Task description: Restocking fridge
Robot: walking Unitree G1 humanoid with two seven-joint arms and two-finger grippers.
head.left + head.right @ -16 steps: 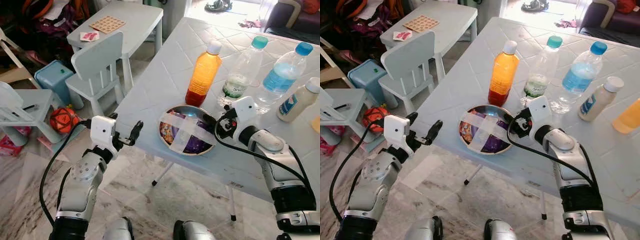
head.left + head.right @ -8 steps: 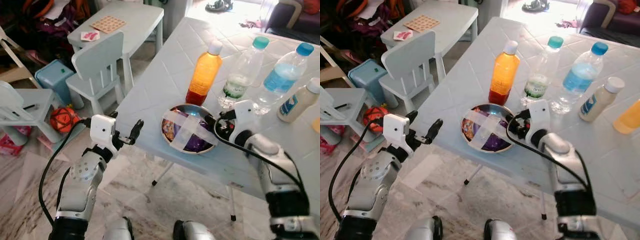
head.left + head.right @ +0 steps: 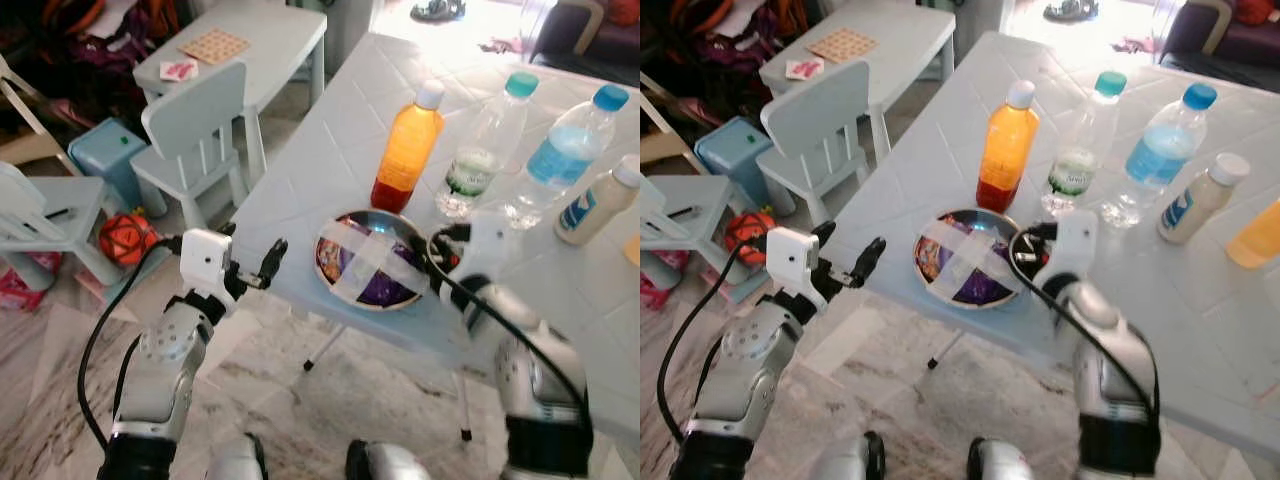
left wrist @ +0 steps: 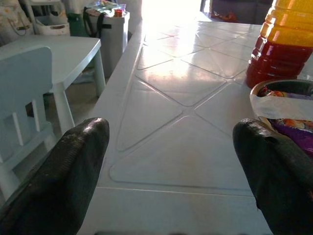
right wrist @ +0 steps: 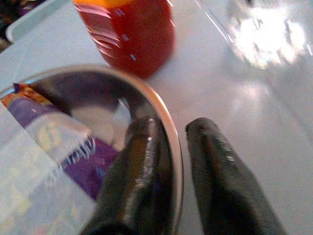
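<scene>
Since no fridge is visible, restocking is barely begun: the right gripper (image 5: 168,171) is pinched on the right-hand bowl (image 3: 368,262) rim on the desk (image 3: 330,150); the left gripper (image 4: 171,161) is held wide open, empty.

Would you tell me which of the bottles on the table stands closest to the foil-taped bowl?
The orange juice bottle with the white cap; it stands right behind the bowl, while the clear and blue-capped bottles sit further toward the robot's right.

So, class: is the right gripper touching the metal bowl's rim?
Touching. The right wrist view shows the right gripper straddling the metal bowl rim, one finger inside, one outside.
</scene>
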